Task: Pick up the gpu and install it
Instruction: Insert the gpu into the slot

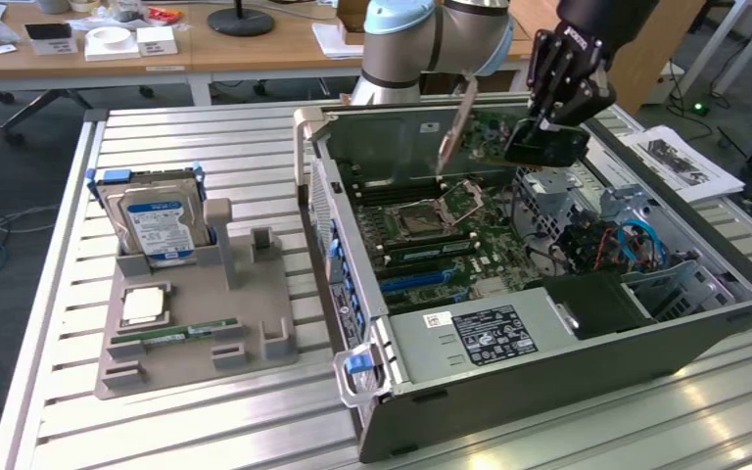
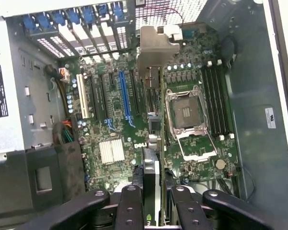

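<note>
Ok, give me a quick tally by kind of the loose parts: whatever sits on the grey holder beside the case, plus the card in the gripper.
gpu: 1
hard drive with blue label: 1
processor chip: 1
memory stick: 1
Total: 4

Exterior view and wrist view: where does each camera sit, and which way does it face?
Exterior view: off the arm, raised, looking down at an angle on the table and open computer case; shows the arm and the fingers gripping the gpu above the case.
Wrist view: on the wrist, looking down into the case at the motherboard; shows the fingers with the gpu edge-on between them.
Shared: fingers, gpu, motherboard, empty processor socket.
</note>
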Controlling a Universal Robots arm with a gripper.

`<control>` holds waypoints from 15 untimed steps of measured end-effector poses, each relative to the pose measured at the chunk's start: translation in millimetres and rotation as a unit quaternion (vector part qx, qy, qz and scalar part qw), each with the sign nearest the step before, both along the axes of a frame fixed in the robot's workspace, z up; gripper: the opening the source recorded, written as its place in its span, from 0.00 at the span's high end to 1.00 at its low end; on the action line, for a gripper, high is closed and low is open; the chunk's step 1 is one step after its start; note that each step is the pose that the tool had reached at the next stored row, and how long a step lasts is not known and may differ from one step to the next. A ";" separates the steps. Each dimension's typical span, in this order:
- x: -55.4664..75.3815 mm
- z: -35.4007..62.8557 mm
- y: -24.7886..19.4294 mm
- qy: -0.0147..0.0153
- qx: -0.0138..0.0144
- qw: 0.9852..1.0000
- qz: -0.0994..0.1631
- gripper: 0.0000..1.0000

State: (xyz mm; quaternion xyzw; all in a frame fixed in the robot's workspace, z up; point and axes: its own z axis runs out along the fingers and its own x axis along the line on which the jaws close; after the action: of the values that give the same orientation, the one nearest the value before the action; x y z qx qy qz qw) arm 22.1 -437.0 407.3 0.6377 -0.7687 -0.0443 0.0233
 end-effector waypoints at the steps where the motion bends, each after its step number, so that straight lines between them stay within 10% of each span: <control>1: 0.0 -0.3 0.0 -0.002 0.000 1.000 0.003 0.73; 15: -0.1 -5.3 0.1 -0.026 0.000 0.998 0.049 0.73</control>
State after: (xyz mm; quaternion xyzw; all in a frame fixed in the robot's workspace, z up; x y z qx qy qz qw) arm 22.0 -436.9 402.0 0.6755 -0.7369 -0.0263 0.0051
